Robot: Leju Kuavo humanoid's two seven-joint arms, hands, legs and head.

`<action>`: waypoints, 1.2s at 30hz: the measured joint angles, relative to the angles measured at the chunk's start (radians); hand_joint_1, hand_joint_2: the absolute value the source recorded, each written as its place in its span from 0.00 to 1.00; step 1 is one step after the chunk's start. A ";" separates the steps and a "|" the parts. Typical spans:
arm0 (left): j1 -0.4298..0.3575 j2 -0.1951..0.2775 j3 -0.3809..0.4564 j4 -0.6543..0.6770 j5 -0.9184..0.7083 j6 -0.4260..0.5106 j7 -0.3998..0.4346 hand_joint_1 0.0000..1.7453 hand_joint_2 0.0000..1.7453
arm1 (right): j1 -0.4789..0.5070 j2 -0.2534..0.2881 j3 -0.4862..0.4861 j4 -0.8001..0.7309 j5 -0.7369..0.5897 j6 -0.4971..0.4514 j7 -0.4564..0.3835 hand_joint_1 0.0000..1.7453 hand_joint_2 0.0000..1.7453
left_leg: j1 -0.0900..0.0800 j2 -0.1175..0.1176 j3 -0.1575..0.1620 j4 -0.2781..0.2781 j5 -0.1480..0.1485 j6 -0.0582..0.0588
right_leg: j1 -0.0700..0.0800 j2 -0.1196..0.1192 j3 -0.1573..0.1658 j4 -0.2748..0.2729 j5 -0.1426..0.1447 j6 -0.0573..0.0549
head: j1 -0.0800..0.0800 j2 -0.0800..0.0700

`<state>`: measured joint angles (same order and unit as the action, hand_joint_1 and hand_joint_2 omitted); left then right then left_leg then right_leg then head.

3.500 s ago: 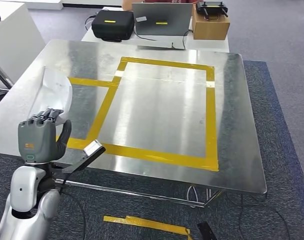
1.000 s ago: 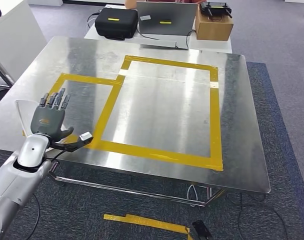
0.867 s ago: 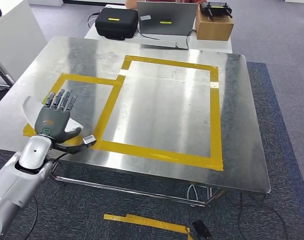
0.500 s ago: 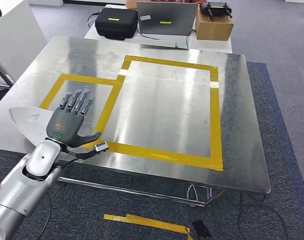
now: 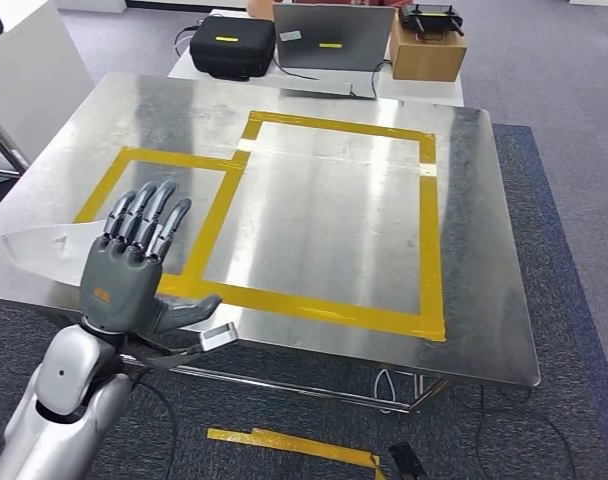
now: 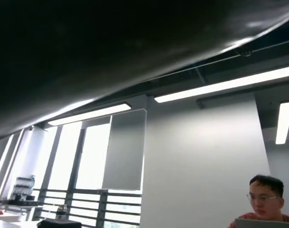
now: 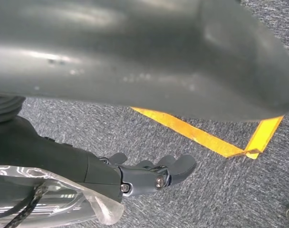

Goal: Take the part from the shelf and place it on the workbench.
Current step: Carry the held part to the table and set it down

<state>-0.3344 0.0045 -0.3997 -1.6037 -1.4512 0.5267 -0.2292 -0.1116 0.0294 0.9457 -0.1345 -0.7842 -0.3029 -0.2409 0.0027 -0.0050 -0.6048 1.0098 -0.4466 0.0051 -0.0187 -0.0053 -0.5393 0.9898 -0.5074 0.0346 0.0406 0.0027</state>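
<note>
Lying flat on the workbench (image 5: 467, 250) near its front-left edge, the metal part (image 5: 44, 250) runs lengthwise from 9 to 3 o'clock. The left hand (image 5: 131, 265), fingers spread and empty, hovers at its 3 o'clock end. The right hand (image 7: 150, 175) hangs with fingers loosely extended, holding nothing.

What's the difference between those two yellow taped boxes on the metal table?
The larger frame spans the middle and right of the workbench; the smaller frame sits on its left and covers far less area. The larger frame shows in full, while the left hand hides part of the smaller frame's near edge. Both are yellow tape outlines, the larger with nothing inside it, and they share one side.
</note>
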 joint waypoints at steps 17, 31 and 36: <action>0.135 -0.063 0.141 -0.130 0.120 0.002 -0.143 0.00 0.00 | 0.004 0.000 0.000 0.001 -0.070 -0.013 -0.007 0.00 0.00 | 0.000 0.000 0.000 0.000 0.000 0.000 | 0.000 0.000 0.001 0.000 0.000 0.000 | 0.000 0.000; 0.156 -0.082 0.198 -0.135 0.123 -0.002 -0.172 0.00 0.00 | 0.004 0.000 0.006 0.005 -0.127 -0.013 -0.021 0.00 0.00 | -0.007 0.000 0.000 0.005 -0.004 0.007 | -0.006 -0.001 0.002 -0.001 -0.001 0.005 | 0.000 0.000; 0.157 -0.087 0.198 -0.135 0.122 -0.002 -0.172 0.00 0.00 | 0.003 0.000 0.016 0.005 -0.133 -0.013 -0.021 0.00 0.00 | -0.009 0.001 0.004 0.001 -0.006 0.021 | -0.012 0.000 0.004 -0.006 -0.002 0.019 | 0.000 0.000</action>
<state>-0.1778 -0.0827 -0.2014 -1.7391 -1.3292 0.5247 -0.4013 -0.1081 0.0297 0.9616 -0.1296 -0.9171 -0.3163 -0.2618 -0.0059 -0.0041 -0.6008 1.0108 -0.4526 0.0263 -0.0302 -0.0051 -0.5348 0.9837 -0.5094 0.0531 0.0403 0.0027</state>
